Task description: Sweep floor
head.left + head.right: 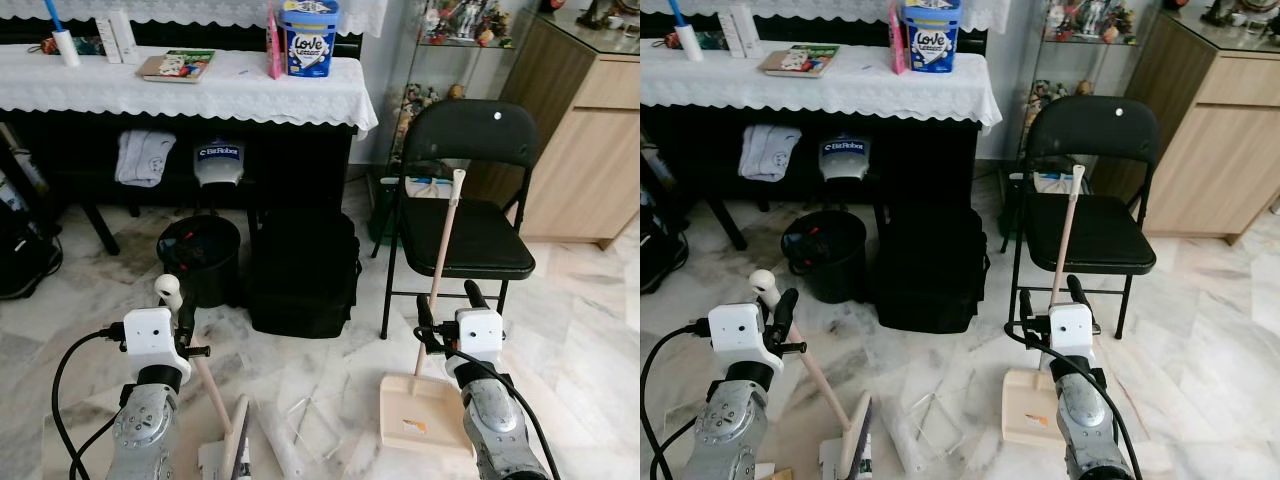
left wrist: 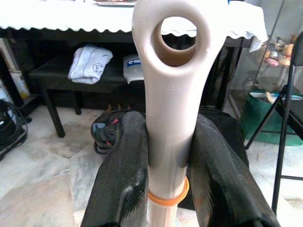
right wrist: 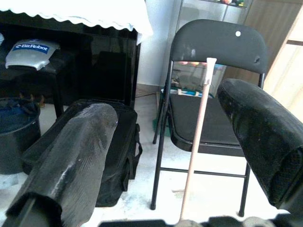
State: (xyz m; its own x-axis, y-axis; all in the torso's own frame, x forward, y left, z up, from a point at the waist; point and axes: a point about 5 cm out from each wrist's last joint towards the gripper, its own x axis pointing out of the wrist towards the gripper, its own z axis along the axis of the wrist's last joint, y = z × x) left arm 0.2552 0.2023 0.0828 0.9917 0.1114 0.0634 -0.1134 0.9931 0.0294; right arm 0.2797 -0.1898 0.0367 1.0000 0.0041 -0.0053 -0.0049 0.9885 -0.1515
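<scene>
Gripping broom handle point(image 2: 168, 118), left claw point(image 1: 180, 315); right claw point(image 1: 447, 305) apart over marble floor point(image 1: 580, 300).

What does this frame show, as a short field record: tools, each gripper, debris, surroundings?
broom: beige handle clamped between left gripper fingers just below its hanging loop
dustpan: pan flat on marble floor, its long handle leaning against the black folding chair
right gripper: open, fingers short of the dustpan handle
debris: clear plastic wrappers between broom and dustpan
nearby: black bin, black bag
</scene>
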